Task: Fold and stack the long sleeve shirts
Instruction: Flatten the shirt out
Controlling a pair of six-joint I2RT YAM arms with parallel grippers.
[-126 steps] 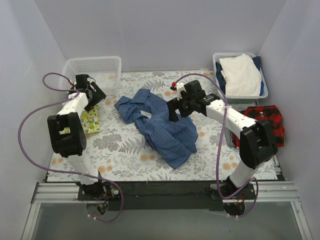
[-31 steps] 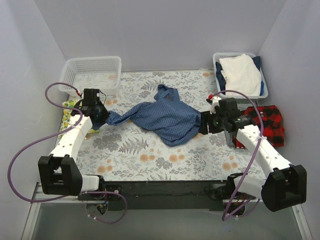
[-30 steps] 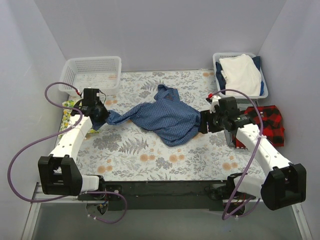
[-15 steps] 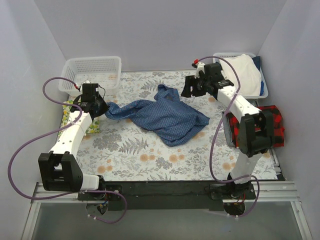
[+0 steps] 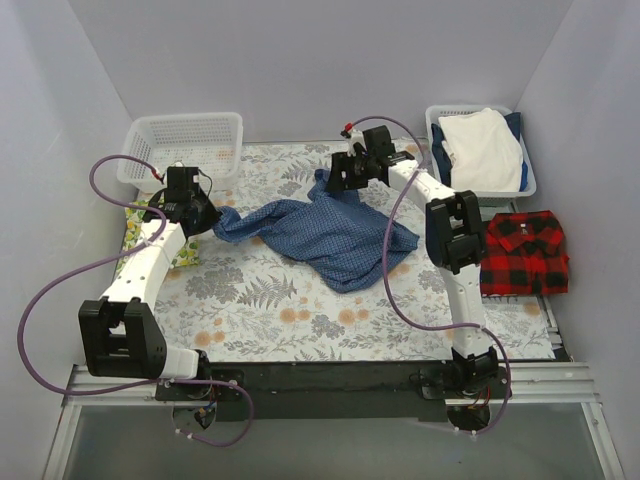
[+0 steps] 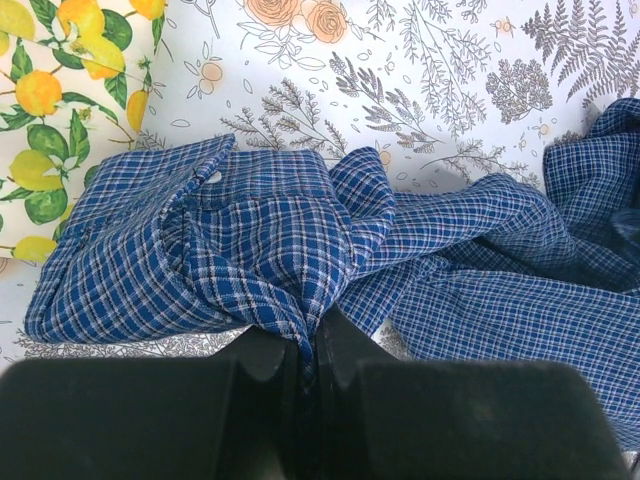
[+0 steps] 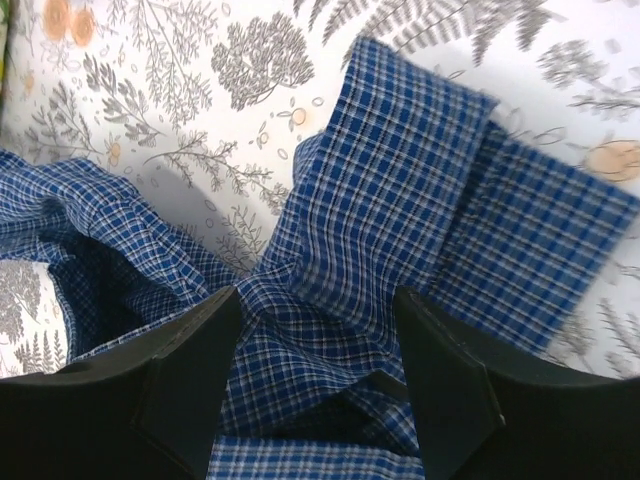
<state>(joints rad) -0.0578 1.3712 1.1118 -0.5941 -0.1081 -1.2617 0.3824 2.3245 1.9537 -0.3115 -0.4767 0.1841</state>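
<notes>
The blue checked shirt (image 5: pixel 325 230) lies crumpled across the middle of the floral table. My left gripper (image 5: pixel 200 216) is shut on a bunched sleeve end (image 6: pixel 270 250) at the shirt's left tip. My right gripper (image 5: pixel 338 184) hovers open over the shirt's far edge, its fingers (image 7: pixel 190 370) straddling a fold of checked cloth (image 7: pixel 380 210) without pinching it. The red-and-black plaid shirt (image 5: pixel 525 253) lies folded at the table's right edge.
An empty white basket (image 5: pixel 186 147) stands at the back left. A grey basket (image 5: pixel 480 150) at the back right holds a white garment. A lemon-print cloth (image 5: pixel 178 248) lies under my left arm. Walls close in on three sides.
My right arm has swung from the shirt's right side up to its far edge, the gripper staying open. My left gripper has closed on the sleeve and lifted it.
</notes>
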